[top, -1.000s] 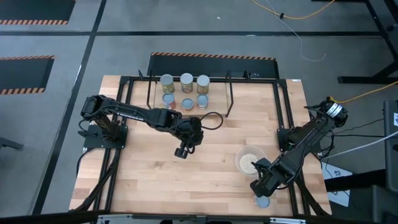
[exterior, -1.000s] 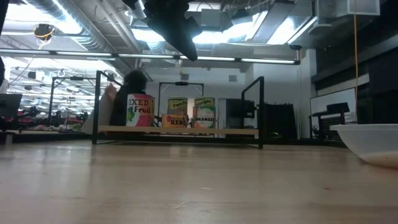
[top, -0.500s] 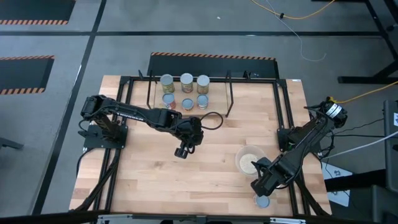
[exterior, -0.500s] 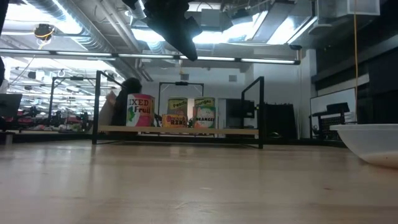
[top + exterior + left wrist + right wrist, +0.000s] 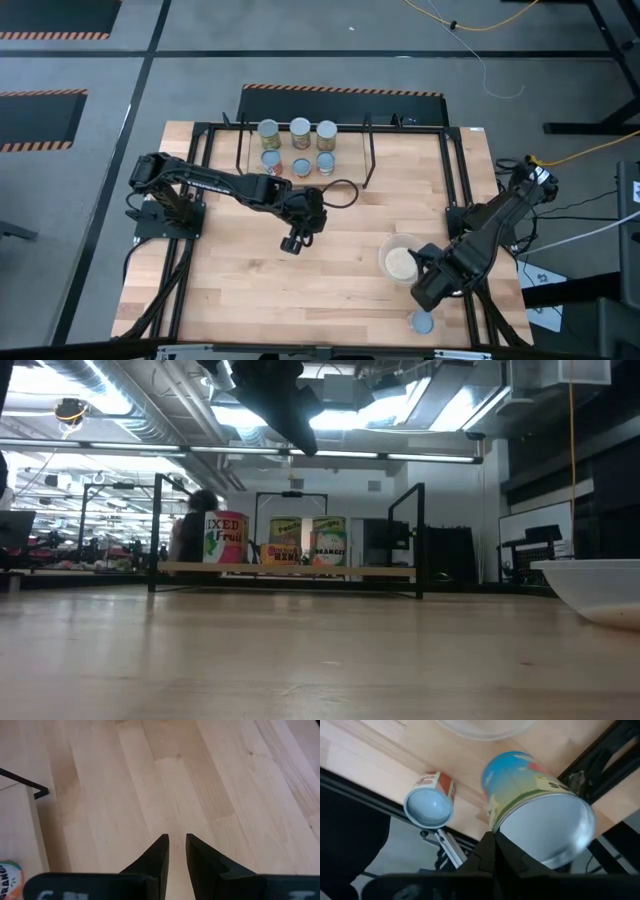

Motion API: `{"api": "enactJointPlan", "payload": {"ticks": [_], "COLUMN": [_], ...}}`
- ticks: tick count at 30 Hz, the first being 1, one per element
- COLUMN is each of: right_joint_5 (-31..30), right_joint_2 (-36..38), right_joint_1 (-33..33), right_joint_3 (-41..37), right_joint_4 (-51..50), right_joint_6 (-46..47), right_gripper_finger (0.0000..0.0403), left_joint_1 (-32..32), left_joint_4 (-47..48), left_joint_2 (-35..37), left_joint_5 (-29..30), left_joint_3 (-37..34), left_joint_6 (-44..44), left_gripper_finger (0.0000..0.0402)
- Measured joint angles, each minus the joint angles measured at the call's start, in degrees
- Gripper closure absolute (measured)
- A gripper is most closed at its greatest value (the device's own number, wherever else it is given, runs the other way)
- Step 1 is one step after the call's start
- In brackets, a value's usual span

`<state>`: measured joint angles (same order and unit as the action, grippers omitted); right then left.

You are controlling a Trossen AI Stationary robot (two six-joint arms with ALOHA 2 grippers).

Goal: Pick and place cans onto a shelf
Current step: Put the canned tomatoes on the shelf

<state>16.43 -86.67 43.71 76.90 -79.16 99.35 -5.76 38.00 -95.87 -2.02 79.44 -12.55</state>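
the right gripper (image 5: 494,851), fingers together, has a blue-labelled can (image 5: 535,802) just ahead of it — whether held is unclear. a 2nd can (image 5: 422,321) stands at the near table edge beside it. the shelf (image 5: 305,150) with 6 cans lies well across the table, past the bowl (image 5: 400,262). the left gripper (image 5: 290,243), slightly parted and empty, hovers nearer the shelf.
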Motion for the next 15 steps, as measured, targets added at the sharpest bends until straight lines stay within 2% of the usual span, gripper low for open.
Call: {"api": "enactJointPlan", "payload": {"ticks": [6,15], "right_joint_5": [-0.5,-3.1], "right_joint_2": [0.1,0.1], "right_joint_1": [-4.7,-15.4], "right_joint_3": [5.7,9.2], "right_joint_4": [-5.2,-5.7], "right_joint_6": [-7.9,-25.0], "right_gripper_finger": [0.0402,0.0403], "left_joint_1": [0.0,0.0], "left_joint_4": [2.7,4.5], "left_joint_2": [3.0,9.0], "left_joint_5": [0.0,0.0], "left_joint_3": [0.0,0.0], "left_joint_6": [0.0,0.2], "left_gripper_finger": [0.0343,0.0343]}}
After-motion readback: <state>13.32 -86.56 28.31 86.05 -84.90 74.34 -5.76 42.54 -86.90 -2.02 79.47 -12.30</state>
